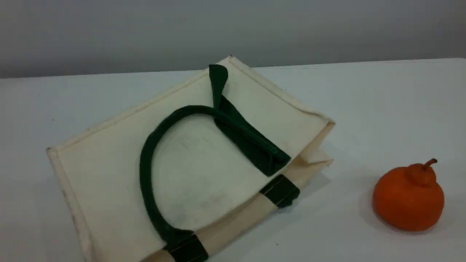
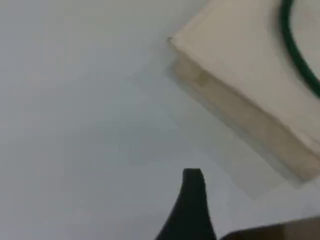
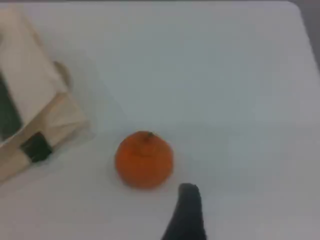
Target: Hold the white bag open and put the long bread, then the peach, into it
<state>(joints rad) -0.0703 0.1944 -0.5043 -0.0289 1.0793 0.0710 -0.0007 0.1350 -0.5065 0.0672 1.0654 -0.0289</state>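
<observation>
Meanwhile, my left gripper (image 2: 192, 181) hovers spread and empty over bare table near the white bag (image 1: 196, 171), which lies flat on its side, mouth toward the orange fruit (image 1: 408, 198). Soft canvas should flop, so its green handle (image 1: 147, 160) looks the surest hold. My right gripper (image 3: 189, 192), also spread, hangs beside that fruit; only an edge of the bread shows, and the peach is out of sight.

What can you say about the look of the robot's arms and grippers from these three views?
Very little shows. No arm appears in the scene view. Each wrist view shows one dark, near-black finger rising from the bottom edge with a rounded tip: the left gripper and the right gripper. The surfaces look plain, without markings. No cables are visible.
</observation>
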